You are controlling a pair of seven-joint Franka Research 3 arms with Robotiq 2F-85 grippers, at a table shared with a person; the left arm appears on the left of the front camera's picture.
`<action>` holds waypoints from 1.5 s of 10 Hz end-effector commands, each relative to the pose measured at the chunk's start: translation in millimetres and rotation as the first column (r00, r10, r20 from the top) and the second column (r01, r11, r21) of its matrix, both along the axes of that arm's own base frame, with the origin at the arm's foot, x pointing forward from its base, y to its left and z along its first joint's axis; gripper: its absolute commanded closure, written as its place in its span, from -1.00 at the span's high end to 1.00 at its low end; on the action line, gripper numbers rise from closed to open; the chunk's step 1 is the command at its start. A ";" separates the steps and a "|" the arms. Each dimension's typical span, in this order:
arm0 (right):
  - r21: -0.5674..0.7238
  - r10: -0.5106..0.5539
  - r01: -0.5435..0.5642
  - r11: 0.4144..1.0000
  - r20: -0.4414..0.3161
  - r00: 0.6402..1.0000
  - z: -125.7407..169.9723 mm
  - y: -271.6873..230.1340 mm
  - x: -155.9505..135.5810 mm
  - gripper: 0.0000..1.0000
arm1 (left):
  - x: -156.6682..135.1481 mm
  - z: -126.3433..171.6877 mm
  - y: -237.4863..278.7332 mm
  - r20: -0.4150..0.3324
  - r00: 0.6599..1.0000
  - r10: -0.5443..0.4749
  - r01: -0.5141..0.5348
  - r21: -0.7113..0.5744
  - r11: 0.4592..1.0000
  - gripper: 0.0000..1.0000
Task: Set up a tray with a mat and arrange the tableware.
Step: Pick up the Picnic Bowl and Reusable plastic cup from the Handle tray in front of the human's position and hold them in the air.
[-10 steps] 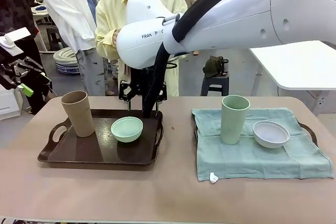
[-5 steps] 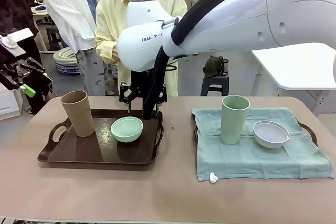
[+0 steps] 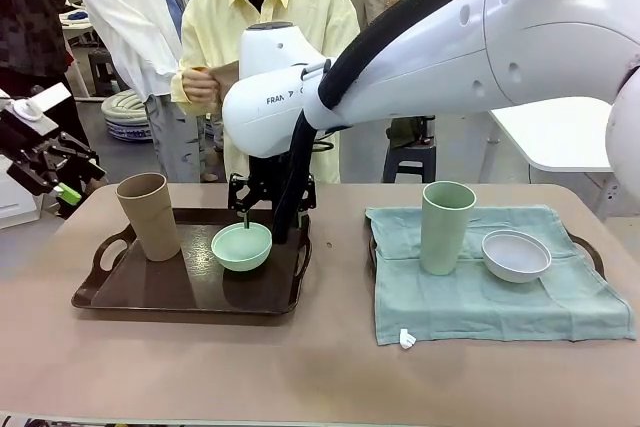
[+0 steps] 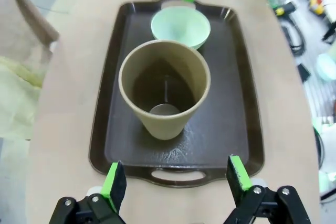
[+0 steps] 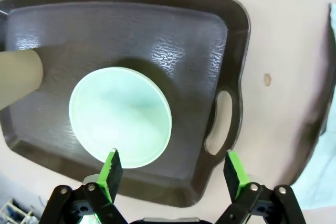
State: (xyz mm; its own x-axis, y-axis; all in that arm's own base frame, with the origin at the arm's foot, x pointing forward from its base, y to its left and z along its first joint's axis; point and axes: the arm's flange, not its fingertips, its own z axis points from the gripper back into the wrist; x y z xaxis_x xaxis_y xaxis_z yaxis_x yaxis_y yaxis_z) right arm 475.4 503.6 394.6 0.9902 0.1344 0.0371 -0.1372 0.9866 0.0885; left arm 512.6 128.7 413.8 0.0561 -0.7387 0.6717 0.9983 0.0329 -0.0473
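The right jaws stood wide over one edge of the mint green bowl (image 5: 121,116) on the dark tray (image 5: 210,40), beside the tan-brown cup (image 3: 148,217); the left jaws, also wide, hung off the tray's end handle. Probable faults: a thin rim pinch slipping, or one jaw landing on the rim and tipping the bowl

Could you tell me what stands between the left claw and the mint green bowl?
In the left wrist view, the tan-brown cup stands upright on the tray between the left claw and the mint green bowl.
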 end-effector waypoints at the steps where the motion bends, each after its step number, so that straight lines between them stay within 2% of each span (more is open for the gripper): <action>1: 0.001 0.013 -0.013 1.000 0.044 0.999 -10.5 -3.8 -2.7 1.00 | 4.3 -21.5 10.1 0.050 0.999 0.003 0.001 -0.062 0.998 1.00; 3: -0.002 0.030 -0.030 1.000 0.021 0.999 -23.7 0.2 0.4 1.00 | 6.4 -37.3 16.8 0.019 1.000 0.002 0.000 -0.080 0.997 1.00; 6: -0.018 0.034 -0.033 0.999 0.014 0.999 -37.3 2.9 2.4 1.00 | 8.3 -60.7 25.9 0.012 0.999 -0.033 0.034 -0.125 0.992 1.00; 8: -0.026 0.029 -0.028 0.999 0.006 1.000 -44.2 3.2 4.5 1.00 | 4.8 -65.0 19.7 -0.004 1.000 -0.029 0.028 -0.160 0.987 1.00; 9: -0.027 0.024 -0.024 0.999 0.000 1.000 -46.3 3.5 6.0 1.00 | 1.8 -61.8 16.0 -0.005 1.000 -0.003 0.002 -0.163 0.987 1.00; 10: -0.027 0.040 -0.041 0.999 -0.011 0.999 -47.3 3.0 4.9 1.00 | -4.4 -55.6 18.8 -0.027 0.998 0.065 -0.069 -0.163 0.984 1.00; 11: -0.023 0.018 -0.019 1.000 -0.022 1.000 -43.9 2.8 4.7 1.00 | 4.2 -65.9 17.0 -0.028 0.999 -0.016 0.013 -0.123 0.992 1.00; 15: -0.023 0.018 -0.019 1.000 -0.022 1.000 -43.9 2.8 4.7 1.00 | 4.2 -65.9 17.0 -0.028 0.999 -0.016 0.013 -0.123 0.992 1.00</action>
State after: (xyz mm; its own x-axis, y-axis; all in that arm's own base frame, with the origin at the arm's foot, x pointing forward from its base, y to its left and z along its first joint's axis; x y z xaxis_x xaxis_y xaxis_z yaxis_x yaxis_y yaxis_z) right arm 481.0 507.3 350.3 0.9879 0.1548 0.0124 -0.1553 0.9854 0.0700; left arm 517.2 144.2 348.1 0.0789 -0.6427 0.7620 0.9962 0.0230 -0.0838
